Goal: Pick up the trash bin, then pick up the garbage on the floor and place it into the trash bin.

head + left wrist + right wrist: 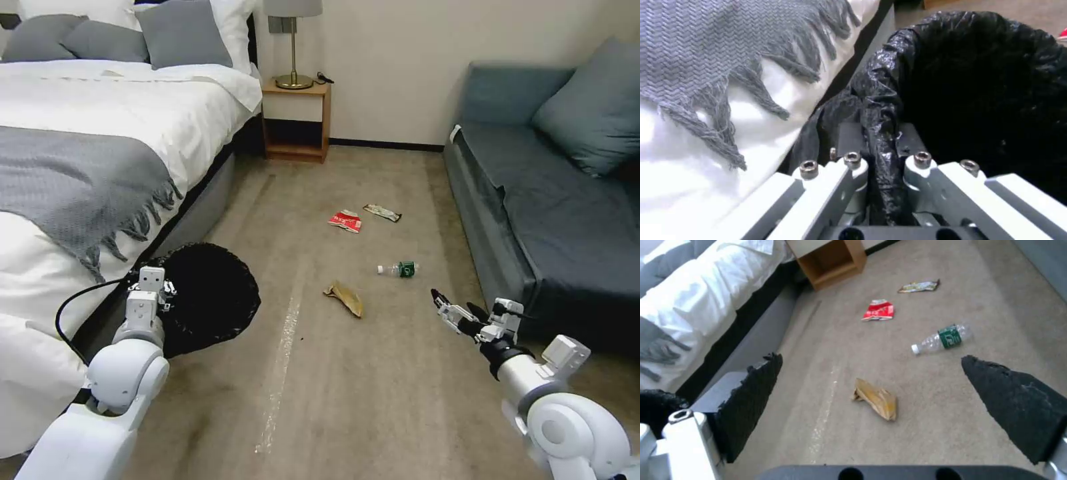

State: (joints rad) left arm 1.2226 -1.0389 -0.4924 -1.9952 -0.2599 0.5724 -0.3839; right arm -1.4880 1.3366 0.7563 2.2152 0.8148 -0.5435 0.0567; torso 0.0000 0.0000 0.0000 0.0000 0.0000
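Our left end effector (882, 156) clamps the trash bin (210, 297) by its rim beside the bed (100, 167), freeing our spread right end effector (871, 396) for the garbage (876, 398) mid-floor.

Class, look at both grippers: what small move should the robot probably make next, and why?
Probably lower the open right gripper onto the tan wrapper, the nearest litter between its fingers. The left gripper already clamps the trash bin rim.
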